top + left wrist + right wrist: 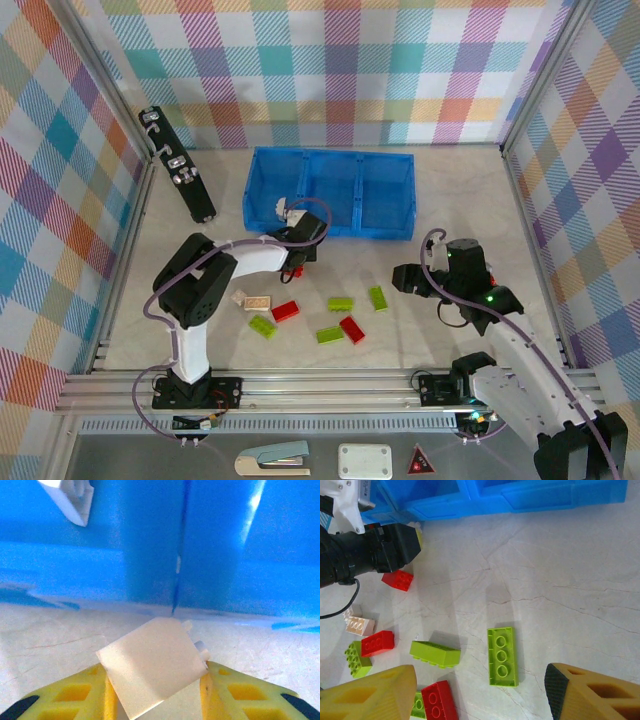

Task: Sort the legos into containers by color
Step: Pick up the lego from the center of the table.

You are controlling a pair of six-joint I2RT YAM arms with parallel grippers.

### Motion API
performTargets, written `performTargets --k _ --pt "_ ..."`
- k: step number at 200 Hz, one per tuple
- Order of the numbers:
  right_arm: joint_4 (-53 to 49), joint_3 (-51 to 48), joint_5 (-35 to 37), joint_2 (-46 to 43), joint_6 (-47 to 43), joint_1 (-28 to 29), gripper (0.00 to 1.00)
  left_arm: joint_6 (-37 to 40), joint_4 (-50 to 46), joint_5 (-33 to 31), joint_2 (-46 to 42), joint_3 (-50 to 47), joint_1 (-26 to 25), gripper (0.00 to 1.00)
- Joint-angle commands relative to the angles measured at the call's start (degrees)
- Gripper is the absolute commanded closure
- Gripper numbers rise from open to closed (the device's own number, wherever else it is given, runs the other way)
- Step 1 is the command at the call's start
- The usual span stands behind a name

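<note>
My left gripper (pixel 156 692) is shut on a cream lego (pixel 150 665), held tilted just above the table in front of the blue tray's outer wall (pixel 150 555). In the top view this gripper (pixel 300 240) hangs by the front of the tray's (pixel 385 232) left compartment, where a white lego (pixel 283 211) lies. My right gripper (pixel 480 685) is open above a flat lime lego (pixel 502 656); it holds nothing. Around it lie a lime lego on its side (pixel 435 653) and a red lego (pixel 439 700). Other loose legos are a cream one (pixel 255 300), a red one (pixel 285 311) and a lime one (pixel 263 326).
A black bar with white fittings (pixel 178 165) lies slanted at the far left. Another red lego (pixel 293 268) sits under the left arm's wrist. Checked walls close in the table on three sides. The left arm's black wrist (pixel 370 550) reaches into the right wrist view.
</note>
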Motion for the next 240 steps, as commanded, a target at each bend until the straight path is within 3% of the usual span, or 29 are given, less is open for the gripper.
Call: performTargets --k 1,101,167,240 --pt "-0.5 0.4 0.3 -0.9 -0.2 0.3 0.30 2.0 -2.5 1.5 -3.6 -1.1 0.2 0.58" --pt "-0.3 0.1 0.3 -1.1 0.3 0.3 0.30 5.9 -11.5 6.2 -8.7 0.4 0.3 0.59" --pt "-0.4 0.5 0.1 -0.8 0.1 0.3 0.30 8.0 -16.2 5.2 -13.4 2.2 0.7 0.58" --pt "-0.1 0.7 0.2 -0.6 0.1 0.3 0.30 11.7 -18.5 8.0 -15.2 7.4 7.3 0.58"
